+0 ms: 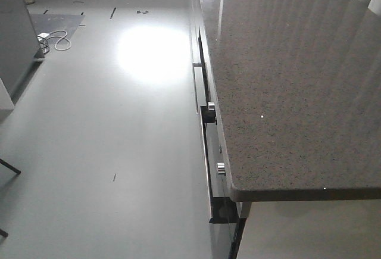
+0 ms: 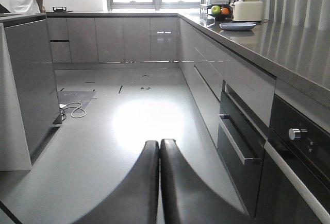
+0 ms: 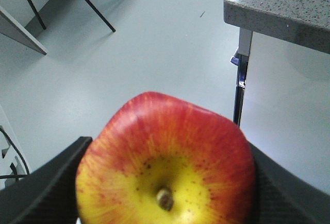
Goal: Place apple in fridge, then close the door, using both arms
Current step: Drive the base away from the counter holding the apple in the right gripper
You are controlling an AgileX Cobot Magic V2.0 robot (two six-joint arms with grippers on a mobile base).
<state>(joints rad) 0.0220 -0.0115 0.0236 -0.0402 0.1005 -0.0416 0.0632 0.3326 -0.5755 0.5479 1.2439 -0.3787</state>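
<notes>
right wrist: r pincer (image 3: 166, 193) clamped on apple (image 3: 165, 157), counter edge (image 3: 273, 20) near; l pincer (image 2: 160, 154) together.

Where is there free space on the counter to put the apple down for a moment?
The near stretch of the counter, from its rounded corner back, is bare. Its far end is crowded: a blue plate, a fruit bowl and a white box stand together there.

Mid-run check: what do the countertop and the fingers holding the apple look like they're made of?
Countertop: speckled grey stone or composite, polished, since it shows bright streaked reflections. Fingers beside the apple: black, matte, with a fine weave texture, perhaps carbon fibre or textured plastic.
</notes>
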